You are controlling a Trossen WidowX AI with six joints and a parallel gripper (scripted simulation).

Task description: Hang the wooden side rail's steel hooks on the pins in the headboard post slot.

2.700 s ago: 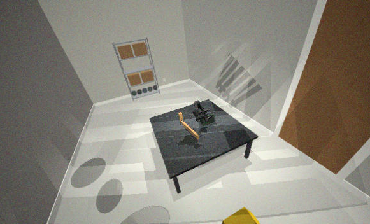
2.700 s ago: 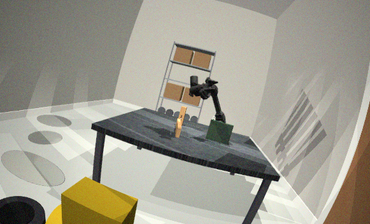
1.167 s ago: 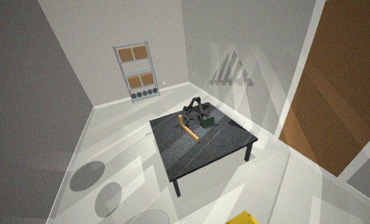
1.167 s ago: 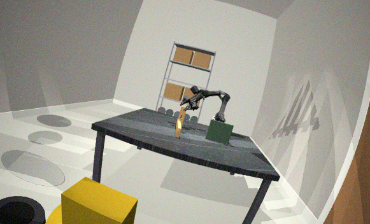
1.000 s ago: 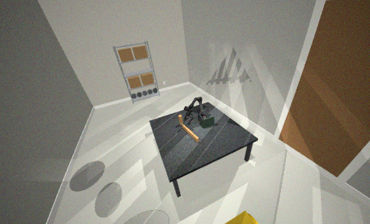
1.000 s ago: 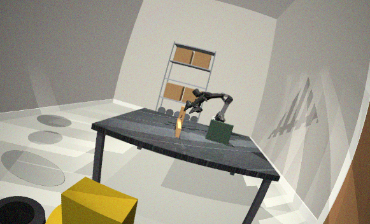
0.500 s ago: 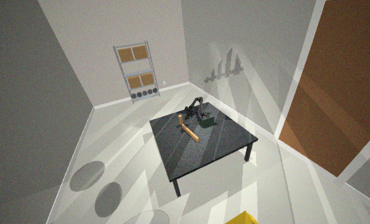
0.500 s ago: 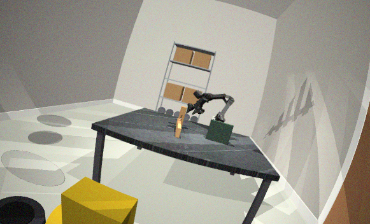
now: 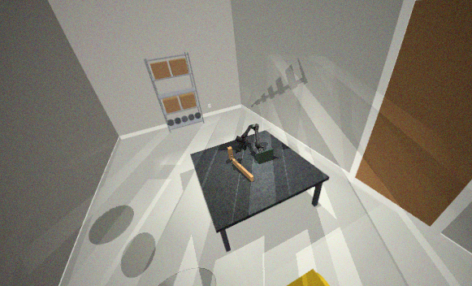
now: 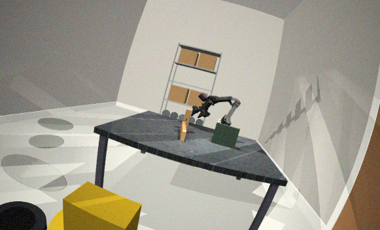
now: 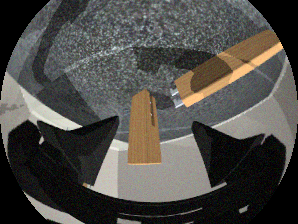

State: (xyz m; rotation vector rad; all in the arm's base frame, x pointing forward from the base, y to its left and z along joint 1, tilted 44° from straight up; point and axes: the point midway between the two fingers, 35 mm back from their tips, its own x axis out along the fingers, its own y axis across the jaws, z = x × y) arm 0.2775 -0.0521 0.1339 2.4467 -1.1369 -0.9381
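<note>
The headboard post (image 9: pixel 230 153) (image 10: pixel 188 115) (image 11: pixel 142 142) stands upright on the table; the wrist view shows its narrow slot and small pins. The wooden side rail (image 9: pixel 242 169) (image 10: pixel 183 133) (image 11: pixel 250 51) lies on the table, its near end close to the post. Two steel hooks (image 11: pixel 176 98) stick out of that end toward the post. In the wrist view a gap separates them from the slot. My gripper (image 10: pixel 198 114) (image 11: pixel 157 123) is open and empty beside the post's upper part. The post shows between the spread fingers in the wrist view, with neither finger touching it.
The dark table (image 9: pixel 283 179) (image 10: pixel 133 132) carries everything. A dark green block (image 9: pixel 265 156) (image 10: pixel 225 134) stands beside the arm's base, to the right of the rail. A shelf rack with boxes stands by the wall; a yellow block (image 10: pixel 100 202) is on the floor.
</note>
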